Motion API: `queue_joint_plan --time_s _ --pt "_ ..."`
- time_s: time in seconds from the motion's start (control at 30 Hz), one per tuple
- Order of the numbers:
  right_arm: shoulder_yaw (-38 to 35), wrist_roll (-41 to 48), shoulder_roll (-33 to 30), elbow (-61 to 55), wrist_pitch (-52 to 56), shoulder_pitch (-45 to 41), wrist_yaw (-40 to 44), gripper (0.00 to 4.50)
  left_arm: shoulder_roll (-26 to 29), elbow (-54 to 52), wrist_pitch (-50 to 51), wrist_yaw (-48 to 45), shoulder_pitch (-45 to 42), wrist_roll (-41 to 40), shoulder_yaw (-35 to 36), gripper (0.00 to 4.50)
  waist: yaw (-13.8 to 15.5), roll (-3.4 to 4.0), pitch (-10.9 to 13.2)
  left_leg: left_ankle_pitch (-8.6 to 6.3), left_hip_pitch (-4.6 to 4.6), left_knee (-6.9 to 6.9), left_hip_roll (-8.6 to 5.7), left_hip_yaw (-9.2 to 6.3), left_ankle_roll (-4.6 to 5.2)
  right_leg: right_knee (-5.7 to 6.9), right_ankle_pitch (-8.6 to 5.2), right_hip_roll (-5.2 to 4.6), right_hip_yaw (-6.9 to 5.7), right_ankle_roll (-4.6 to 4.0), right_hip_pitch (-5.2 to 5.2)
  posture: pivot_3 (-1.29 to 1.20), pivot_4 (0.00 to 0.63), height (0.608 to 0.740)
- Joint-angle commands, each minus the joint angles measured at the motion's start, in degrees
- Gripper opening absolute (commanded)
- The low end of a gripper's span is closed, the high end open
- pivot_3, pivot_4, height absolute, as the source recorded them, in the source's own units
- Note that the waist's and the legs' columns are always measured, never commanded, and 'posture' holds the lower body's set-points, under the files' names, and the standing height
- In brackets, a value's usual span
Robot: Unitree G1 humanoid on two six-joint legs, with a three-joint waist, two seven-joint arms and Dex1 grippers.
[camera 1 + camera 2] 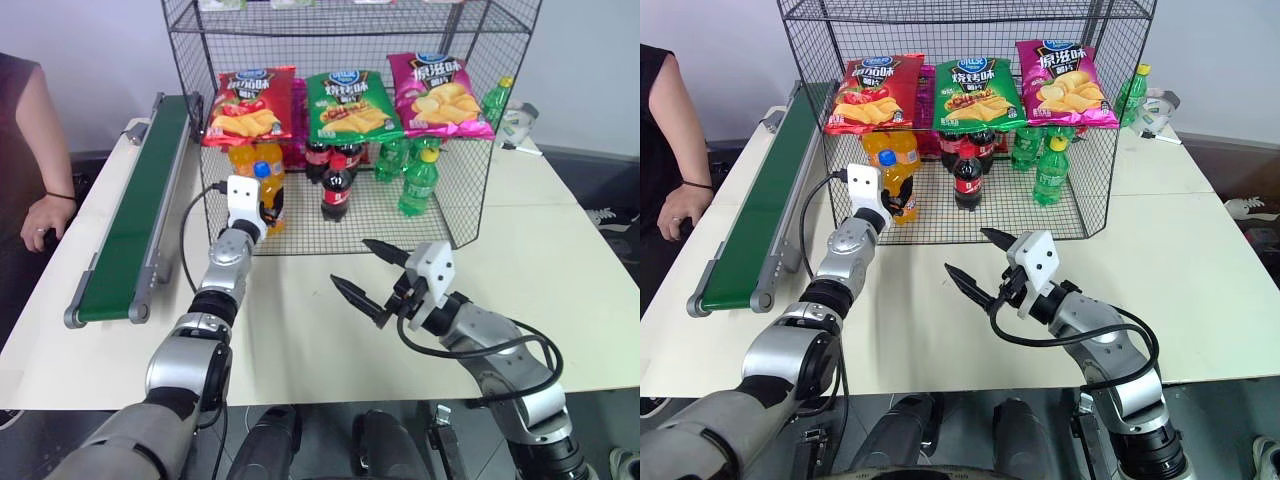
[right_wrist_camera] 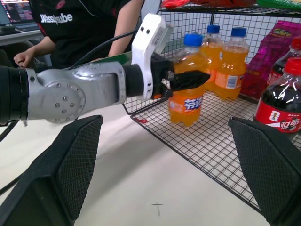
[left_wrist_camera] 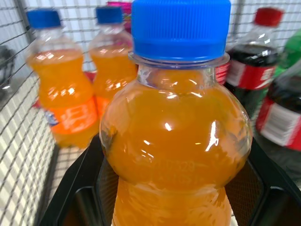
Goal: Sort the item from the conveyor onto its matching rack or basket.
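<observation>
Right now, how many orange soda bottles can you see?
3. One is held by the left gripper at the rack's front edge: the orange soda bottle. Two more bottles stand behind it on the shelf. Others may be hidden.

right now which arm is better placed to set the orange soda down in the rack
Left. Its gripper is shut on the orange soda bottle, holding it upright at the rack's front edge beside the other orange bottles. The right gripper hangs open over the table, short of the rack, holding nothing.

arms: silver | wrists: white | end effector fingers [image 1: 350,294]: black | cables: black
</observation>
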Motion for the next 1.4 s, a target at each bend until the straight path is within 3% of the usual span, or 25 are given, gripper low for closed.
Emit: queue_joint_plan --time_s 0.03,0.1,0.23,0.27,0.57,0.97,1.2,1.4 --pt "0.0 -0.3 0.5 -3.1 -0.7 -1.1 -0.7 4.5 0.0 1.7 -3.6 1.2 -3.6 0.4 1.7 2.49 0.1 0.0 0.0 0.0 0.0 0.01 0.0 0.0 0.0 0.01 0.0 0.0 0.0 0.0 0.0 0.0 0.15 0.74" --pt "0.2 -0.4 0.6 -2.9 -0.8 -1.5 -0.9 4.5 -0.3 2.9 -3.3 0.2 -3.9 -0.2 2.5 2.49 0.2 -0.01 0.0 0.0 0.0 0.03 0.0 0.0 0.0 0.04 0.0 0.01 0.0 0.01 0.01 0.0 0.15 0.74" --pt "0.5 -0.6 0.7 -2.6 -0.7 -2.0 -0.9 4.5 -0.5 3.4 -3.1 -0.8 -4.0 -0.8 4.0 4.42 0.2 -0.01 0.0 0.0 0.0 0.06 -0.02 0.0 0.0 0.05 0.01 0.01 -0.01 0.01 0.03 0.0 0.15 0.74" --pt "0.5 -0.5 0.8 -2.7 -0.6 -2.1 -0.9 4.5 -0.4 3.2 -3.2 -1.4 -3.8 -0.8 4.1 4.47 0.1 -0.01 0.0 0.0 0.0 0.06 -0.02 0.0 0.0 0.05 0.01 0.01 -0.01 0.01 0.02 0.0 0.15 0.74" --pt "0.6 0.0 0.7 -3.6 0.4 -2.5 -0.6 4.5 -0.4 -5.0 -1.4 -5.4 1.4 -2.3 5.3 4.47 0.1 0.0 0.0 0.0 0.02 0.05 -0.01 0.0 0.0 0.1 0.01 0.02 0.0 0.01 0.02 0.0 0.15 0.74" --pt "1.0 0.1 1.1 -2.4 0.6 -3.2 0.5 4.5 2.5 -38.3 18.0 -6.4 16.8 -3.2 3.0 4.47 -0.1 0.02 0.0 0.01 0.03 0.06 0.0 -0.01 -0.01 0.13 0.01 0.03 0.03 0.0 0.01 0.0 0.15 0.74" --pt "0.9 -0.4 1.2 -1.2 -0.6 -2.6 1.5 4.5 9.2 -60.7 35.2 -14.2 26.7 -9.5 2.4 4.47 -0.2 0.04 0.0 0.01 0.05 0.05 0.03 -0.02 -0.02 0.13 0.0 0.01 0.06 -0.01 0.02 0.0 0.15 0.74" --pt "0.3 0.0 0.7 -1.9 -1.0 -0.8 2.0 4.5 21.2 -73.4 47.2 -21.0 35.0 -17.2 9.1 4.47 -0.3 0.08 0.0 0.0 0.08 -0.02 0.08 -0.02 -0.03 0.13 -0.01 -0.05 0.1 -0.04 -0.02 0.0 0.15 0.74"
